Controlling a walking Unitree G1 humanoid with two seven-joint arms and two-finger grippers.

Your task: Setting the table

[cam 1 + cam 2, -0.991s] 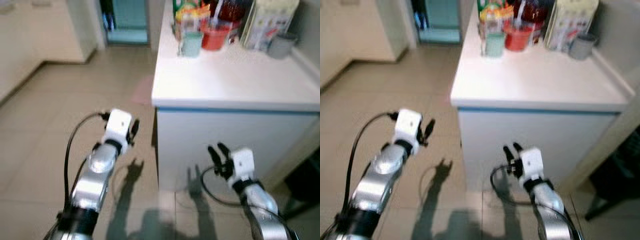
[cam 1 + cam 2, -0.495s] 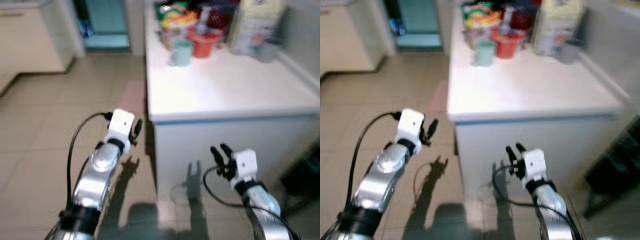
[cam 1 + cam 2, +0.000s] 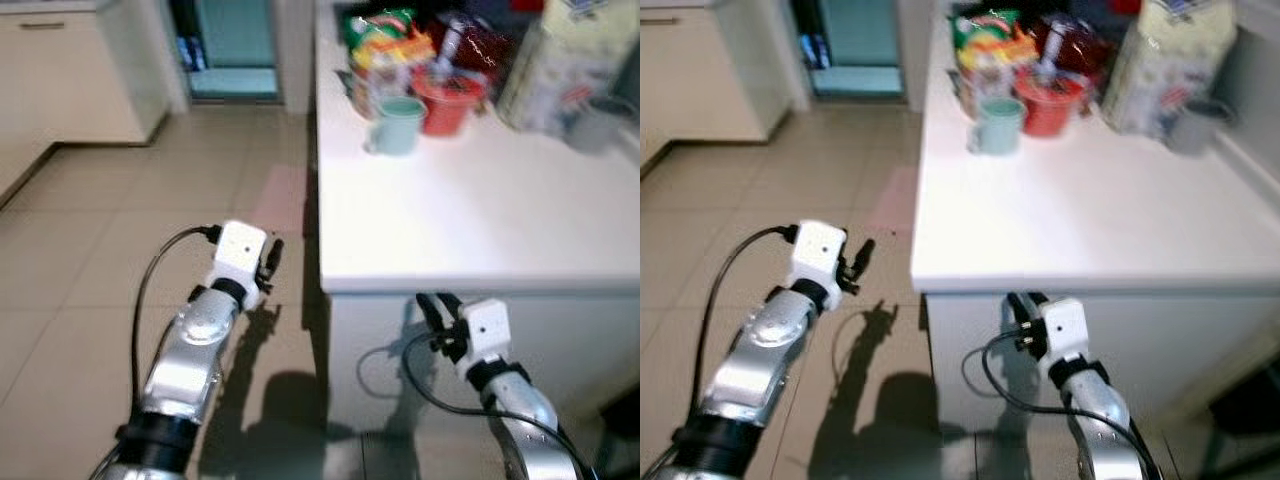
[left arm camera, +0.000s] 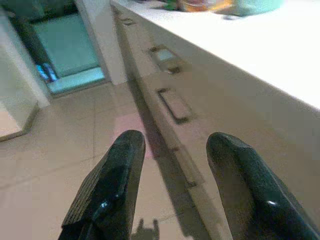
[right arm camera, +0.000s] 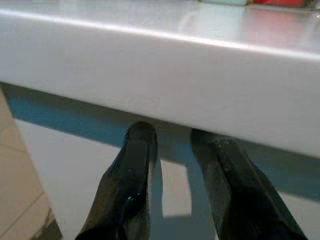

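The left gripper (image 3: 270, 258) hung parted over open floor tiles (image 3: 90, 260); its wrist view caught drawer handles (image 4: 172, 104). The right gripper (image 3: 436, 306), parted and empty, sat under the countertop (image 3: 470, 215) front edge. A green mug (image 3: 396, 125) stood near the far-left corner.

Beige tiled floor (image 3: 90, 260), teal doorway (image 3: 236, 45)

Blurred packets (image 3: 385, 35) and carton (image 3: 565, 50), tops cut off at counter's (image 3: 480, 215) far end.
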